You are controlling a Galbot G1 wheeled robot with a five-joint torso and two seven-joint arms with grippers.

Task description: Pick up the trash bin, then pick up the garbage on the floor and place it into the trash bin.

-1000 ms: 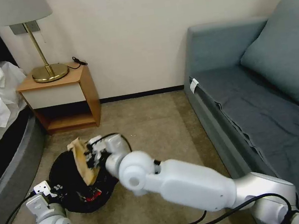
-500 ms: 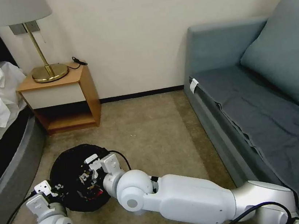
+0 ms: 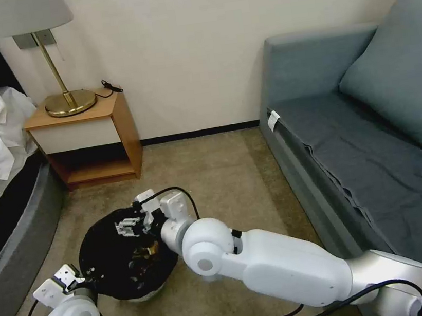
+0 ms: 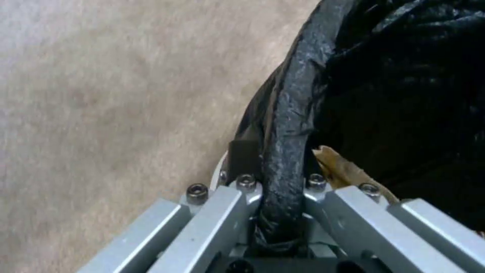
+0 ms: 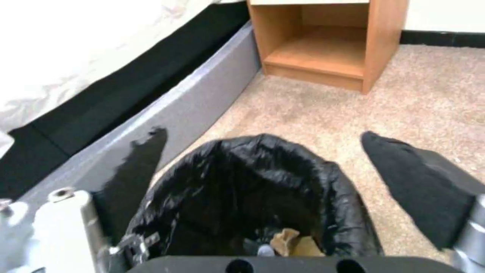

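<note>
Crinkled black-lined trash bin [image 3: 123, 262], clamped.

Room evenly, softly lit; no hard shadows cast on carpet [image 3: 213, 173] in head view. Slight barrel distortion seen at head view edges. Left wrist view soft: carpet blurred, glossy highlights caught on black bag rim [image 4: 290, 125]. Right wrist view: near finger pads [image 5: 419, 182] out of focus, white bedding [image 5: 75, 45] overexposed upper left.
</note>
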